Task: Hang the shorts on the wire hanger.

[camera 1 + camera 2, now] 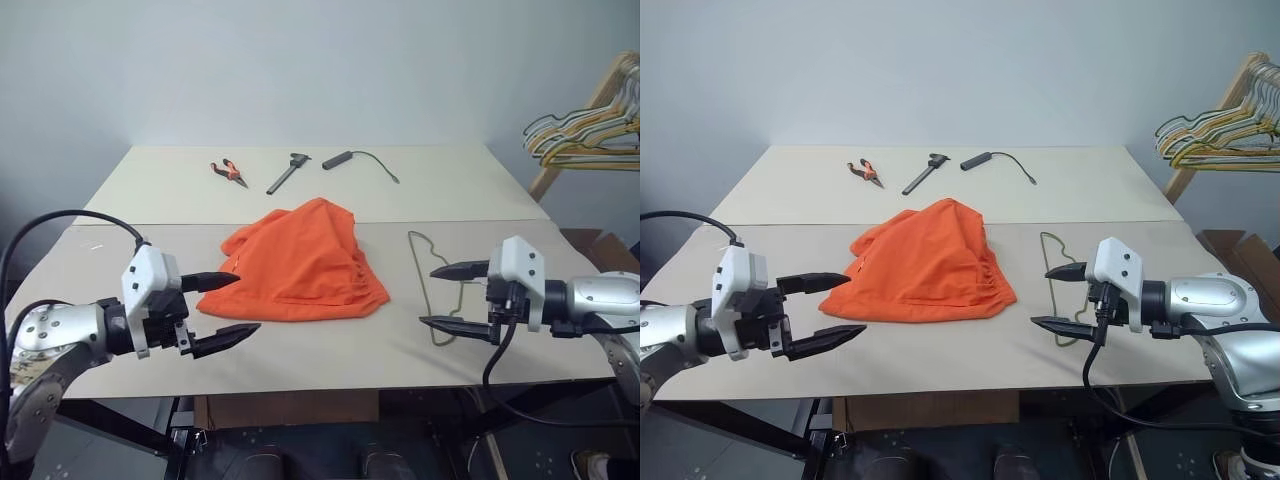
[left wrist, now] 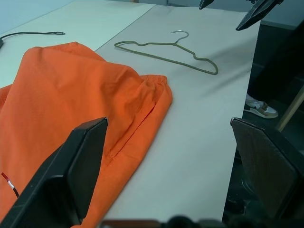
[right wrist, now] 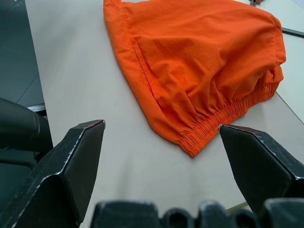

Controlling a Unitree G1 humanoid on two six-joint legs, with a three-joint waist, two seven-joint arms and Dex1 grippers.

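Shorts (image 1: 300, 262) crumpled at counter (image 1: 150, 180) centre | wire hanger (image 1: 432, 285) flat at their 3 o'clock, apart | left gripper (image 1: 225, 310) at 8 o'clock, fingers apart, empty | right gripper (image 1: 448, 296) over hanger, fingers apart, empty

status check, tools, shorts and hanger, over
Left tool and right tool open, empty. Shorts heaped on table, hanger flat beside them, apart. Nothing in the way.
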